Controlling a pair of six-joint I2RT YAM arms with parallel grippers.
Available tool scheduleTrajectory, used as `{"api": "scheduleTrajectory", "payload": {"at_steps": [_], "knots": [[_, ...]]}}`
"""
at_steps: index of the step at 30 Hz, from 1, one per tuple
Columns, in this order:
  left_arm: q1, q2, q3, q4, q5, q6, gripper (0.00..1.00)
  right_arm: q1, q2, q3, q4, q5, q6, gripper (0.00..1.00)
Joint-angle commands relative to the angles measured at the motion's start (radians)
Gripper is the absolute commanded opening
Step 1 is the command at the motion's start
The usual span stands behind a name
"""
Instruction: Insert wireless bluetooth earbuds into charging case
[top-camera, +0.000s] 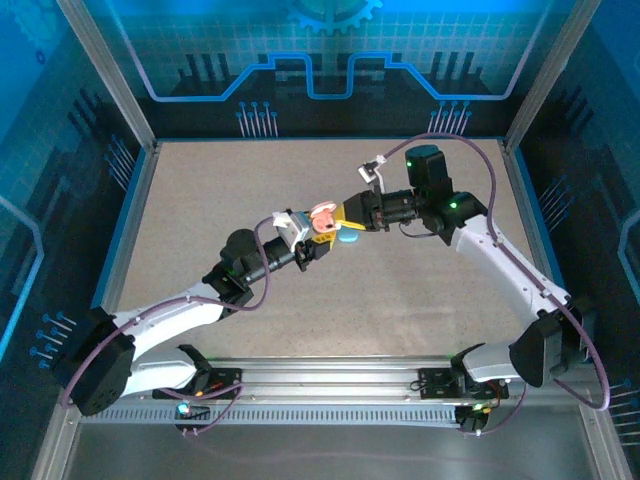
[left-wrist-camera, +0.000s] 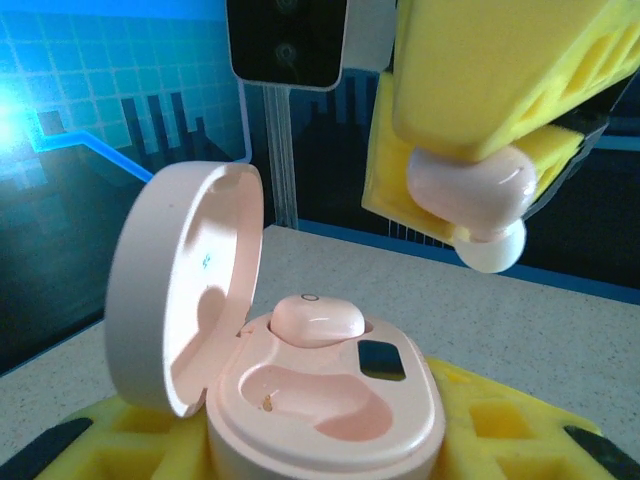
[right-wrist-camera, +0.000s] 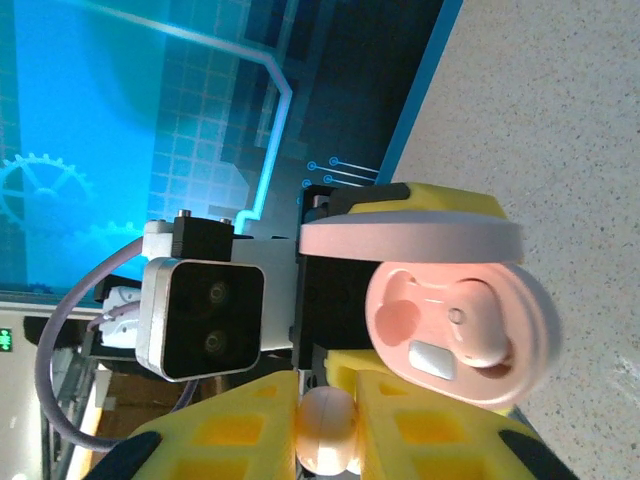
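Your left pincer (top-camera: 320, 233) is closed on the pink case (left-wrist-camera: 330, 420), whose lid (left-wrist-camera: 180, 290) stands open. One seated earbud (left-wrist-camera: 317, 320) already lies in the far socket, and the near socket (left-wrist-camera: 300, 395) beside it is bare. Your right pincer (right-wrist-camera: 328, 440) is clamped on the loose earbud (left-wrist-camera: 470, 195). It hangs above the case and off to one side, clear of it.

Top camera looks down from behind; both wrist cameras closely face the charging case (left-wrist-camera: 330, 420).
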Motion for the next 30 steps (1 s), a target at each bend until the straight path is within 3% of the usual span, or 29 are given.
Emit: {"api": "scheduleTrajectory", "payload": {"at_steps": [1,11,30], "knots": [[-0.012,0.012,-0.001,0.056,-0.007,0.013,0.40,0.040,-0.006,0.048,-0.031,0.069,-0.040,0.21],[-0.016,0.018,0.005,0.067,0.001,-0.012,0.40,0.092,0.008,0.090,-0.063,0.202,-0.069,0.21],[-0.015,0.018,0.004,0.072,0.018,-0.042,0.40,0.115,0.012,0.099,-0.081,0.272,-0.070,0.21]]}}
